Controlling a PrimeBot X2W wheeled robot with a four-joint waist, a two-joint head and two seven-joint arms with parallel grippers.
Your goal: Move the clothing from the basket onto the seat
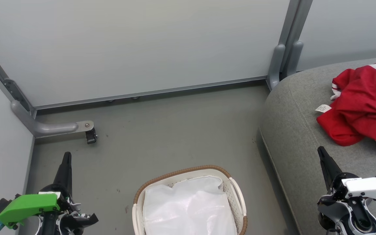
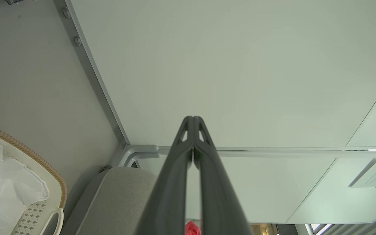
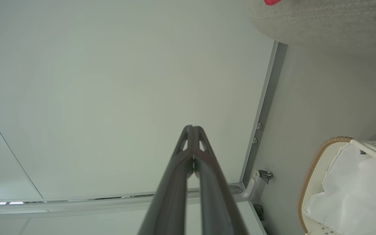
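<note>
Two end effectors are pinched tip to tip on nothing: my left end effector (image 1: 66,156) and my right end effector (image 1: 321,150). The red-and-white jersey clothing (image 1: 361,107) lies crumpled on the grey sofa seat (image 1: 292,130) at my right. It is well apart from the basket (image 1: 188,169), which stands on the floor (image 1: 175,130) with its white liner (image 1: 188,205) inside.

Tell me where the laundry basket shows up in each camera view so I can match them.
Head view: basket at bottom centre, left of the sofa.
Left wrist view: basket at the lower left edge.
Right wrist view: basket in the lower right corner.
Shared landmark: the grey sofa.
</note>
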